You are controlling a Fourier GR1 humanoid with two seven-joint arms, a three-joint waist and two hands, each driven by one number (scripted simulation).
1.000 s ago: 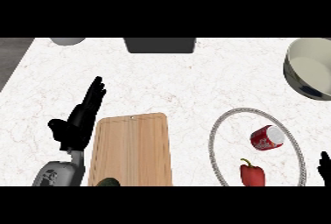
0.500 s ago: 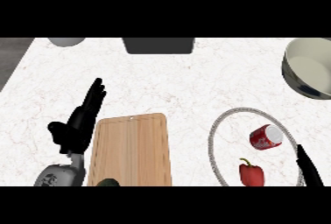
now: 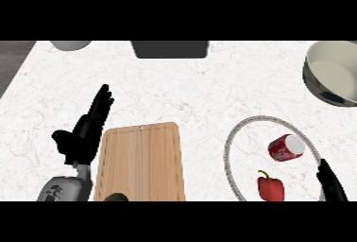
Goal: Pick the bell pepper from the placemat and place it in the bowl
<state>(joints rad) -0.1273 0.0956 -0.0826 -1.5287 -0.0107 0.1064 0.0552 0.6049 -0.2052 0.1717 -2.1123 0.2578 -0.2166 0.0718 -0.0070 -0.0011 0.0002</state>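
Note:
A red bell pepper [image 3: 270,187] with a green stem lies on the round white placemat [image 3: 241,137] at the lower right. A red can [image 3: 286,147] stands upright on the same mat, just above the pepper. The large bowl [image 3: 333,71] stands at the upper right, partly cut off by the view's edge. My right hand [image 3: 330,182] comes up from the lower right corner with straight fingers, right of the pepper and apart from it. My left hand [image 3: 87,127] rests open at the left, fingers up.
A wooden cutting board [image 3: 141,160] lies between my left hand and the placemat, with a dark green thing [image 3: 115,197] at its lower edge. A dark rectangular object [image 3: 169,48] and a pale round thing [image 3: 70,45] sit at the counter's far edge.
My right hand has risen further into view at the lower right, nearer the pepper. The left hand, pepper and can have not moved.

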